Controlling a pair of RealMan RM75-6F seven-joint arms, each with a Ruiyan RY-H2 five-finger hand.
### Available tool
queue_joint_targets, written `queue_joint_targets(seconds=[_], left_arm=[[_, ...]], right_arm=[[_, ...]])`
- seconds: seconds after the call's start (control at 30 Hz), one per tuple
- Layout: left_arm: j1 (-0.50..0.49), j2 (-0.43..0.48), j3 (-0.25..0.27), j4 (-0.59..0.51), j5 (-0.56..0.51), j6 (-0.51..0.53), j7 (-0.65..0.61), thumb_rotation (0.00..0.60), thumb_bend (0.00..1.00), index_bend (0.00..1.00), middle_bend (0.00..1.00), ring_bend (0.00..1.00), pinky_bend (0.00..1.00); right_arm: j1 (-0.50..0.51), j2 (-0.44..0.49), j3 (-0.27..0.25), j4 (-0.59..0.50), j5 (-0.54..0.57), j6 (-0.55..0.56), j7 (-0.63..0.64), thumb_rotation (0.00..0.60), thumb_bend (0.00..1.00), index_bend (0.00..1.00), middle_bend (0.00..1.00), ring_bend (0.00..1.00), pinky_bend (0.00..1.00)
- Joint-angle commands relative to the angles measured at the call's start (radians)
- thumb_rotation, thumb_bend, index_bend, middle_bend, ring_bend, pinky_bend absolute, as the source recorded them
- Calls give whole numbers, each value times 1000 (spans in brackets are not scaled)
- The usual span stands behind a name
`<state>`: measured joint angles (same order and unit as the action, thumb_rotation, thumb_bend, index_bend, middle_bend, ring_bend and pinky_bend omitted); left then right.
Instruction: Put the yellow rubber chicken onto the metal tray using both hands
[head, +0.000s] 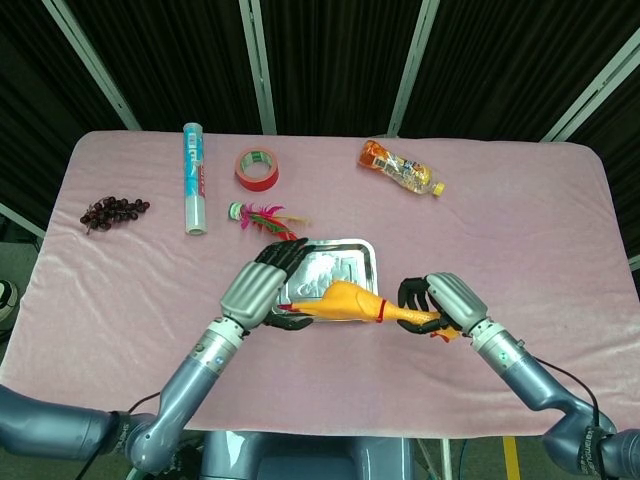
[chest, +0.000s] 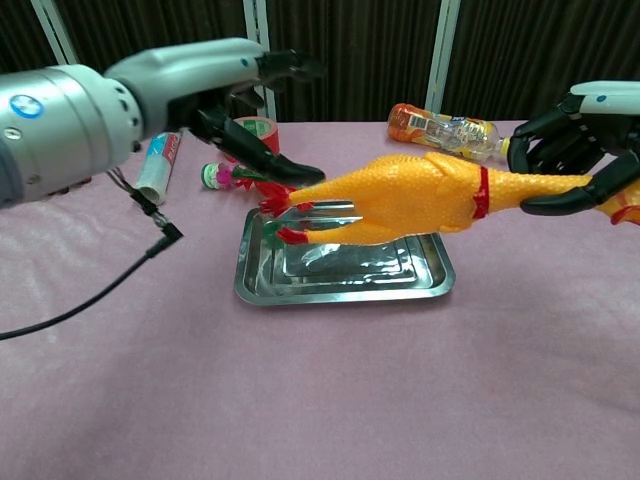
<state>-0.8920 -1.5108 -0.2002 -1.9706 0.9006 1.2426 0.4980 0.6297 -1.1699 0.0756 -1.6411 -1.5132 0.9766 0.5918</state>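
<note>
My right hand (chest: 580, 165) grips the yellow rubber chicken (chest: 400, 200) by its neck, left hand's fingers (chest: 290, 168) spread empty, so I should lower it level onto the shiny metal tray (chest: 262, 288) at mid-frame.

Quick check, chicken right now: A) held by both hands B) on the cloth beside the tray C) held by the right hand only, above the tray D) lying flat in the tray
C: the right hand grips the neck of the yellow rubber chicken, which hangs above the metal tray, while the left hand is open and off it.
</note>
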Motion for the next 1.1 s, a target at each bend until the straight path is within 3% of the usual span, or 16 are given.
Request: queue_joint_targets(seconds=[0.03,0.27,0.53,1.1], left_arm=[[86,119,72,-80,117,62,-40,599,119,0,0,0,76],[210,287,175,-161,305,143,-116,599,119,0,0,0,76],[313,382,245,-150,431,194,-227,599,119,0,0,0,76],[373,410,228,-83,421,146,-339,599,119,0,0,0,75]], right_arm=[[8,-13,8,19,12,-12,14,600,768,954,714,707,846],[55,-76,45,77,66,-78,37,600,769,954,714,707,846],[133,-155,92,131,115,-174,50,600,768,954,714,707,846],[254,-345,145,308,246,-316,-49,600,768,954,714,707,846]])
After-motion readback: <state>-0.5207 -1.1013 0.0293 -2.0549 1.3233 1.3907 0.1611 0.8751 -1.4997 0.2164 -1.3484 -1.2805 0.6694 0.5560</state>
